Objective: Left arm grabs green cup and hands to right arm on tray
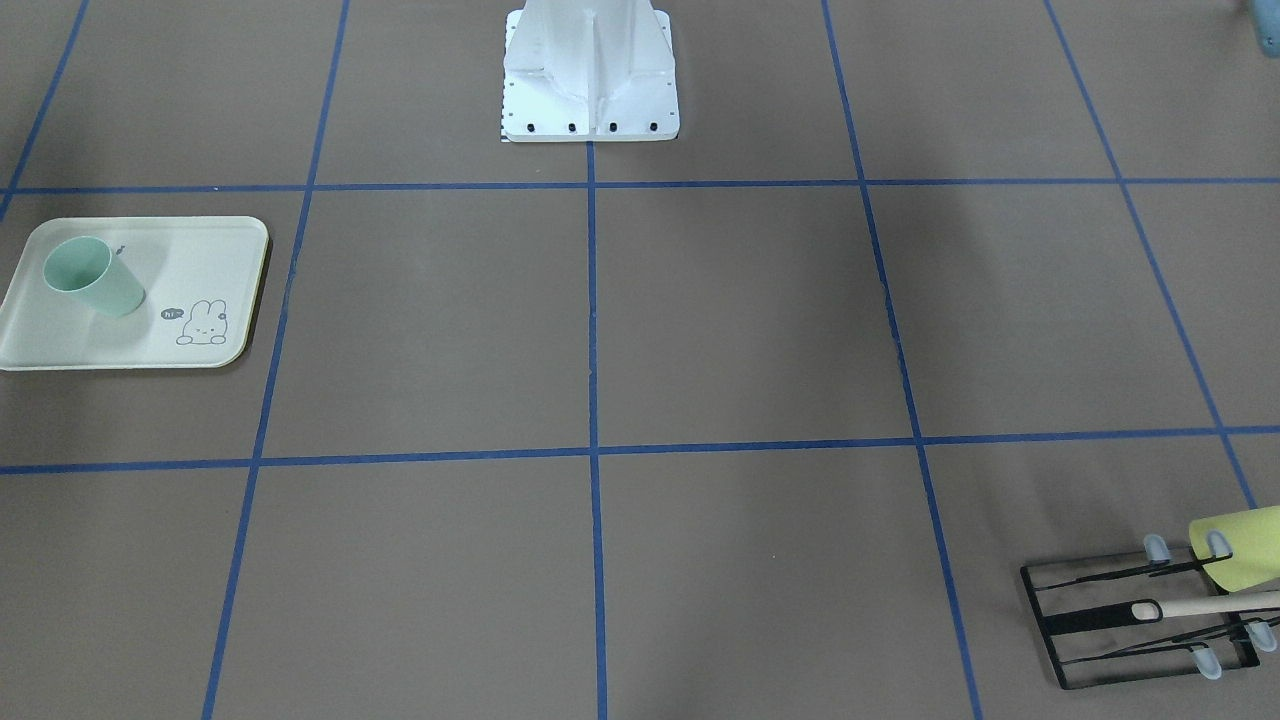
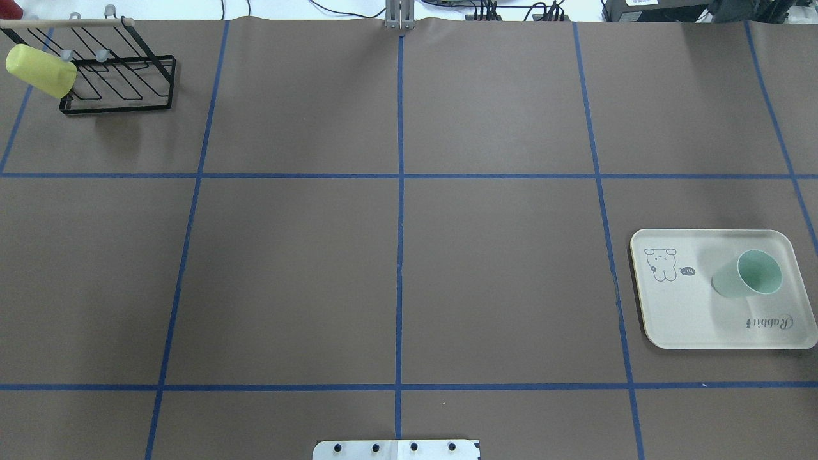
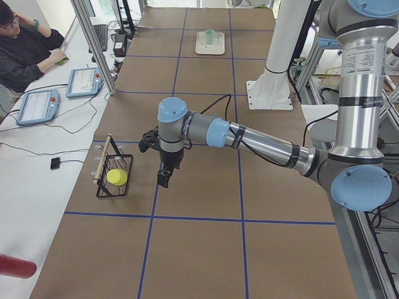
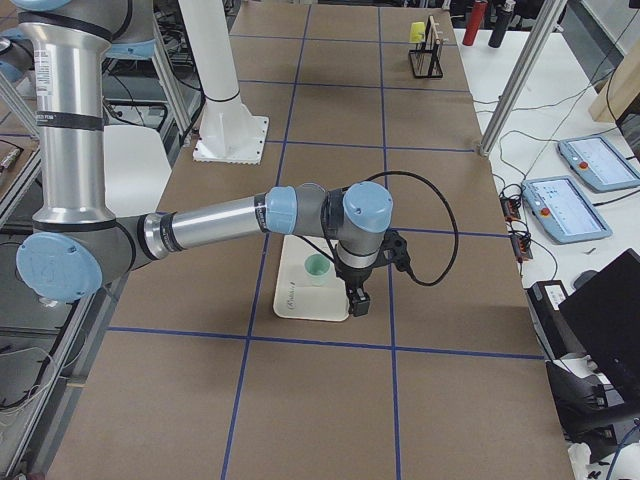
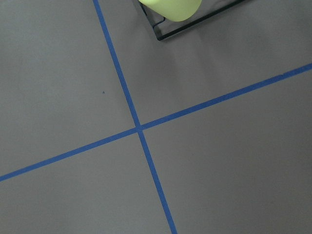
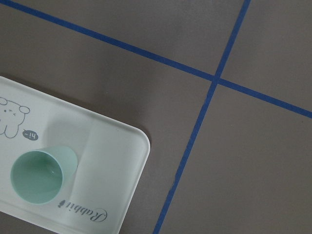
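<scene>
The pale mint green cup point(image 2: 748, 275) stands upright, mouth up, on the cream tray point(image 2: 677, 316) at the table's right side; it also shows in the front view as the green cup point(image 1: 92, 277) on the tray point(image 1: 150, 345). The right wrist view looks down on the cup point(image 6: 41, 173) and the tray point(image 6: 114, 161). My right gripper point(image 4: 357, 300) hangs over the tray's edge beside the cup point(image 4: 317, 269), apart from it; I cannot tell its state. My left gripper point(image 3: 163, 177) points down above bare table beside the wire rack; I cannot tell its state.
A black wire rack point(image 2: 118, 83) with a yellow-green cup point(image 2: 39, 70) hung on it stands at the far left corner. The white robot base point(image 1: 590, 90) sits at the table's near middle. A person point(image 3: 25, 50) sits at a side desk.
</scene>
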Available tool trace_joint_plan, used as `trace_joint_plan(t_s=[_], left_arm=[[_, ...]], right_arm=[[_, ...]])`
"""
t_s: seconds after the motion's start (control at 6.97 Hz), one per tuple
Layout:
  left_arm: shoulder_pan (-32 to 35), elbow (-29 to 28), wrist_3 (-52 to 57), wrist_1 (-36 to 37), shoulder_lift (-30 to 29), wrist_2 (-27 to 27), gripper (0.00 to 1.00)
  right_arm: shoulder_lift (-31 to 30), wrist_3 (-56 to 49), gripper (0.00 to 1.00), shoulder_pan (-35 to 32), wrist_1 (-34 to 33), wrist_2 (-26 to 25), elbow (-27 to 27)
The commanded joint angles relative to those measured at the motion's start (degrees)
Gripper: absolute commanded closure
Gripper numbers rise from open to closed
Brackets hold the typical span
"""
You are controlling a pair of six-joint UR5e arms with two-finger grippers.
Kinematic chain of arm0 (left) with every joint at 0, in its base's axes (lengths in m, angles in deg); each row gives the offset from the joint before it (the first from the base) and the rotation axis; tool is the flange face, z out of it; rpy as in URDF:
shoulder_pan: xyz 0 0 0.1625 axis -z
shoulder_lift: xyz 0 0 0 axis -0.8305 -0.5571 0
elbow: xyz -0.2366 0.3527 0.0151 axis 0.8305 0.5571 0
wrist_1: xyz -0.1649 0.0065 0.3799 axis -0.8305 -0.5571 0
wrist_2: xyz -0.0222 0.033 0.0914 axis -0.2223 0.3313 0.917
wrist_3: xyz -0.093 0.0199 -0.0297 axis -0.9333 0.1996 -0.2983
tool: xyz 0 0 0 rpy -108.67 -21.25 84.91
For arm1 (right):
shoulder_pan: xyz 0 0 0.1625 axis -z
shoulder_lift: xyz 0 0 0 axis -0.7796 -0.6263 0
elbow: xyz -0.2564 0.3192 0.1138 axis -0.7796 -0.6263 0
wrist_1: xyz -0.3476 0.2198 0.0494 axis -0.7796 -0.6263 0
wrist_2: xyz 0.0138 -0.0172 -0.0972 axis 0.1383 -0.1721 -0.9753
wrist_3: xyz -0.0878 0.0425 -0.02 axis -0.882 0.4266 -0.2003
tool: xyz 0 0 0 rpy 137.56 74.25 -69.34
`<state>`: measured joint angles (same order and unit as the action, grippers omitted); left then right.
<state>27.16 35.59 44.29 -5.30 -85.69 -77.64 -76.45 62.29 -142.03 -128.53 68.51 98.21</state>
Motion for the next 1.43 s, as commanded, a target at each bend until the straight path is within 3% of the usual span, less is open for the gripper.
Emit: trace_joint_plan(t_s=[0.0, 0.43, 0.72, 1.29], left_arm=[[0.01, -1.42, -0.06, -0.77, 2.63, 0.01, 0.00], [3.86, -1.69, 0.11, -0.34, 6.25, -0.70, 0.00], [7.38, -6.95, 0.20, -0.60, 6.60, -9.10, 0.00], [8.98, -7.59, -0.50, -0.60, 7.48, -9.14, 0.00]], right_arm=[[-2.04, -0.30, 0.00, -0.16, -0.01, -0.23, -2.24], [-2.41, 2.06, 0.00, -0.16, -0.36, 0.65, -2.61], [-2.32, 4.01, 0.00, -0.16, -0.27, 1.70, -3.40], [-2.41, 4.01, 0.00, -0.16, -0.18, 2.85, -3.41]])
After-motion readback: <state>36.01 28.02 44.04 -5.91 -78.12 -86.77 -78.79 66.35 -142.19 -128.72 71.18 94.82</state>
